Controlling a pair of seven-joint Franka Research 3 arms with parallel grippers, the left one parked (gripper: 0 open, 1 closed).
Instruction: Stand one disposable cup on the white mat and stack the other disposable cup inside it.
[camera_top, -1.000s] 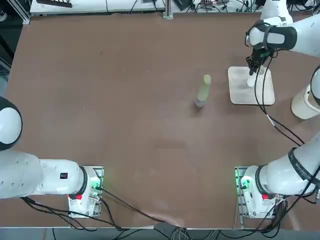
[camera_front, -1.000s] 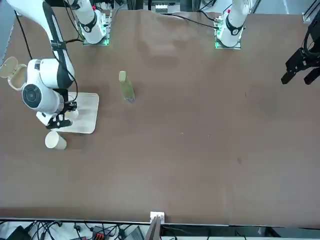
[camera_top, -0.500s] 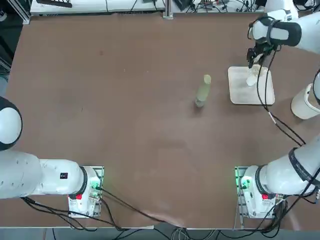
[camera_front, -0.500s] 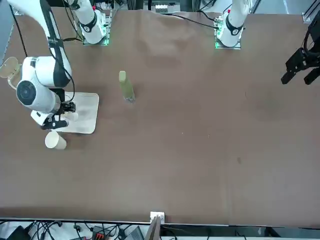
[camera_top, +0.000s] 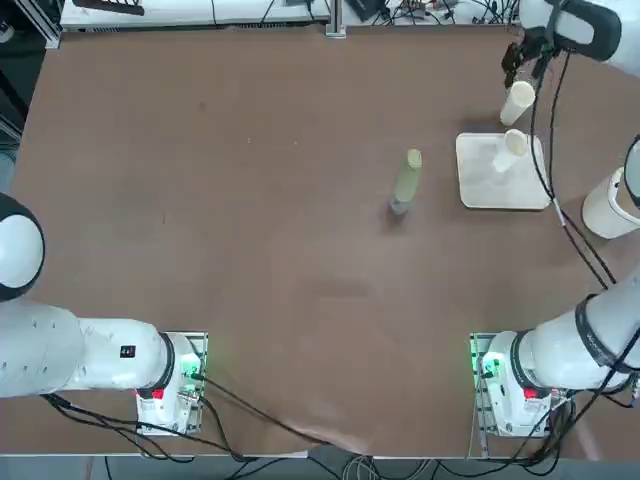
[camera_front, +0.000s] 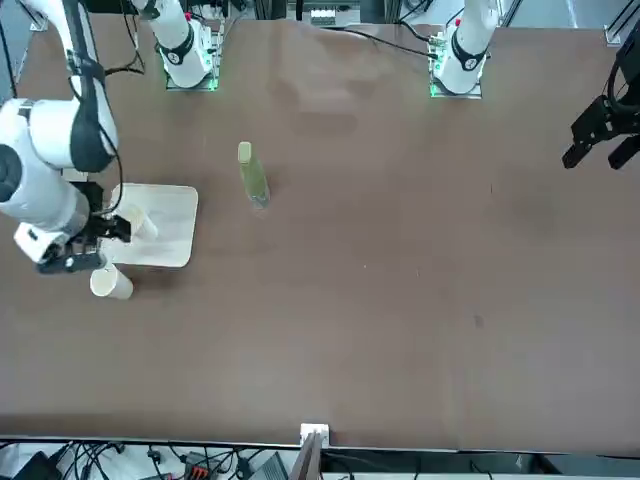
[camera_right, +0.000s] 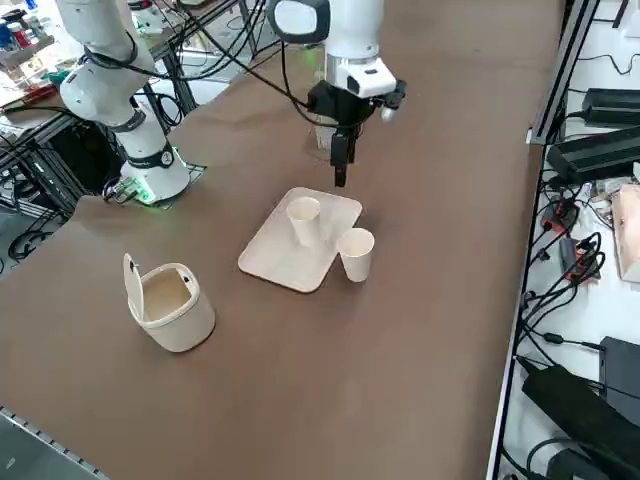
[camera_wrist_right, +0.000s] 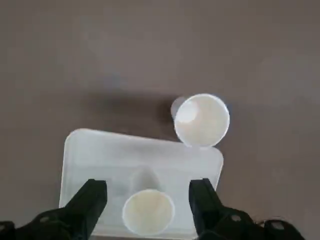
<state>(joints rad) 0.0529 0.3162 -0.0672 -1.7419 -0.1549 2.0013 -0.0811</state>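
- My right hand (camera_wrist_right: 146, 192) hangs in the air over the surface (camera_top: 250, 250), pointing down, its two fingers (camera_wrist_right: 90, 200) spread wide with nothing between them.
- Directly beneath the hand, in the wrist view, I see the first disposable cup (camera_wrist_right: 148, 212) standing upright, mouth up, on the white mat (camera_wrist_right: 100, 155); its rim shows in the gap between the fingers, but the hand is clear above it and not touching.
- In the right side view the same cup (camera_right: 303, 220) stands on the mat (camera_right: 290, 255), toward the mat's far end, with the hand (camera_right: 341, 165) raised above and a little beyond it.
- The second disposable cup (camera_wrist_right: 202, 120) stands upright on the bare surface just off the mat's edge, ahead of the hand and to one side of it; in the right side view it (camera_right: 355, 253) sits just beside the mat's corner, whether touching the edge I cannot tell.
- From overhead, the hand (camera_top: 524, 55) is above the far edge of the surface, the second cup (camera_top: 517, 102) just below it and the cup on the mat (camera_top: 513, 145) nearer my base.
- The two cups are apart, not yet stacked.
- A pale green bottle (camera_top: 406, 182) stands well apart from the hand, toward the middle of the surface.
- A cream round container with its lid flipped up (camera_right: 170, 300) stands on the surface, well apart from the hand, on the near side of the mat in the right side view.
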